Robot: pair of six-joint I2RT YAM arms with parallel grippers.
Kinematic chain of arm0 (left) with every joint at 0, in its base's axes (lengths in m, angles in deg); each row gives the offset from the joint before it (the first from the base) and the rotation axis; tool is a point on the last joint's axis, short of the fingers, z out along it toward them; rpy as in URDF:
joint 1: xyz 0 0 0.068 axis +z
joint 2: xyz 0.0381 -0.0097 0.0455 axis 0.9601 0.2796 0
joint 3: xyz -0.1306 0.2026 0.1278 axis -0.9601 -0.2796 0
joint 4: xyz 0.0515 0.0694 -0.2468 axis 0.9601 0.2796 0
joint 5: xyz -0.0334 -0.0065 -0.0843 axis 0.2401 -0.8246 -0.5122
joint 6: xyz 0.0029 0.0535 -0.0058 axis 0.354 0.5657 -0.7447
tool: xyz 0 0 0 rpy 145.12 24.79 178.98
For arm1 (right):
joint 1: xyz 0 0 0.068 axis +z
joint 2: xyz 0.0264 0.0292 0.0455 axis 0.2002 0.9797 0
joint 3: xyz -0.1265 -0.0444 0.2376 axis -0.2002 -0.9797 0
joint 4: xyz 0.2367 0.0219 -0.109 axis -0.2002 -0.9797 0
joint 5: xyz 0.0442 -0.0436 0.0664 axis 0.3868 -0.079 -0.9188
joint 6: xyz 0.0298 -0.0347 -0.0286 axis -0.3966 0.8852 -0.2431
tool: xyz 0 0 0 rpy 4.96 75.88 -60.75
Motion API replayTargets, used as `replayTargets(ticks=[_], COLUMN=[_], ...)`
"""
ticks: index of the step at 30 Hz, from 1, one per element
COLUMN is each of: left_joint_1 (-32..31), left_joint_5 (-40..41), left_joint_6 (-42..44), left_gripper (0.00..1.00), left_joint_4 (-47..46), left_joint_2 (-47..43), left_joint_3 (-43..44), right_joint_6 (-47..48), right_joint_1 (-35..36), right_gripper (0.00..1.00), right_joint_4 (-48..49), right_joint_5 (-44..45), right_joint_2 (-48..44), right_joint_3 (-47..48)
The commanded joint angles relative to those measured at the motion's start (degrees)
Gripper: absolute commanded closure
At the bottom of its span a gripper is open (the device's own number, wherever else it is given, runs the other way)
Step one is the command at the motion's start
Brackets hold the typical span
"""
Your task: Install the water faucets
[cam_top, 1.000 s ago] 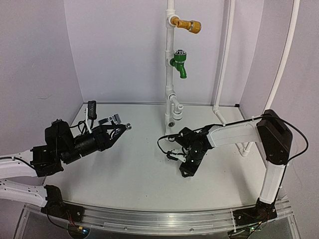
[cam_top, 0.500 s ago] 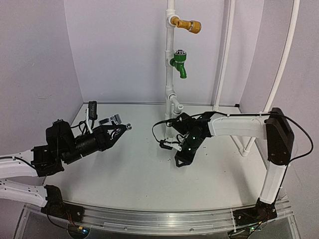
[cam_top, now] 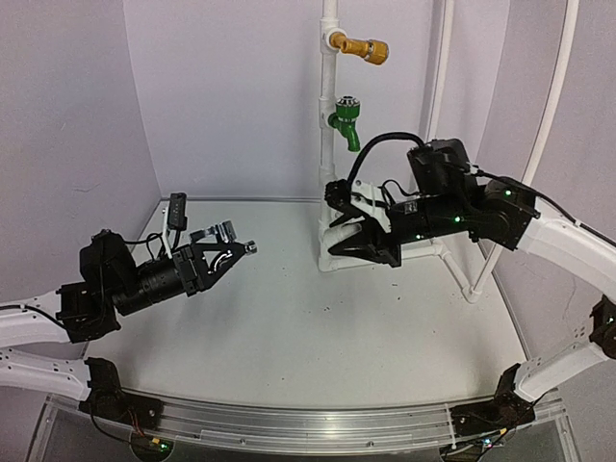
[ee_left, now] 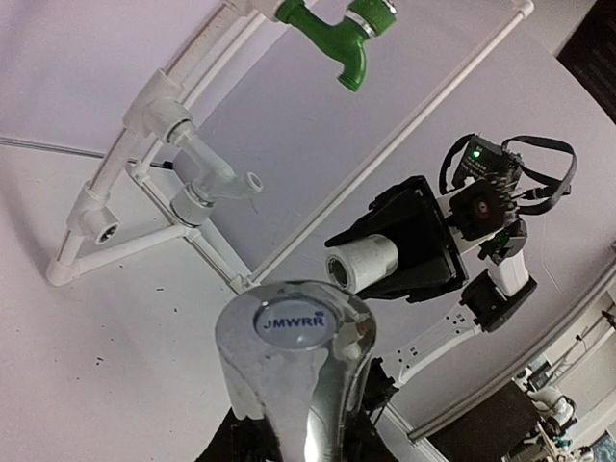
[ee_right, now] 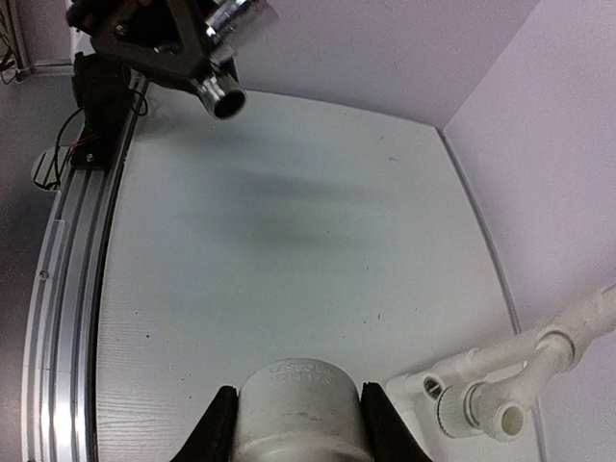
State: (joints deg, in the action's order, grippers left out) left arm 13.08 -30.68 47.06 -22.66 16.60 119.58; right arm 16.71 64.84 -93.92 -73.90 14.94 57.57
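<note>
R tool [cam_top: 334,227] w/ white fitting [ee_right: 303,409] rose from table [cam_top: 289,332] to mid-air by pipe stand [cam_top: 327,106].

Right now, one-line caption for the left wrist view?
Left tool grips shiny silver metal tap; beyond, right tool holds short white plastic fitting near white pipe frame.

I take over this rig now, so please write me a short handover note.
The left gripper is shut on the tap, above the table's left side.
The right gripper is shut on the fitting, up near the pipe stand.
Done: both pieces are in hand.
Left: neither is mounted; the stand's low outlet looks free. Probably join tap and fitting, then mount them there.
</note>
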Motion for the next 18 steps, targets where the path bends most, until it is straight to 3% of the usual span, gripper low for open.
replayTargets(ticks=[1, 9, 13, 18], left_joint_1=[0.22, 0.22, 0.23, 0.22], left_joint_5=[-10.98, -25.06, -30.48, -31.57], left_joint_6=[0.13, -2.25, -3.68, -4.7], left_gripper=[1.0, 1.0, 1.0, 1.0], left_joint_4=[-8.29, -15.41, -17.92, -19.44], left_joint_2=[2.31, 8.85, 11.64, 13.08], left_joint_3=[3.24, 7.67, 9.79, 10.96], right_joint_6=[9.88, 18.82, 25.34, 29.91], right_joint_1=[6.15, 9.62, 10.25, 11.29], right_gripper=[1.0, 1.0, 1.0, 1.0], right_joint_4=[7.51, 32.7, 37.18, 41.88], right_joint_5=[2.35, 6.13, 4.49, 3.48], right_joint_2=[-4.31, -12.83, -13.9, -15.22], right_joint_3=[-3.3, -14.7, -17.23, -20.29])
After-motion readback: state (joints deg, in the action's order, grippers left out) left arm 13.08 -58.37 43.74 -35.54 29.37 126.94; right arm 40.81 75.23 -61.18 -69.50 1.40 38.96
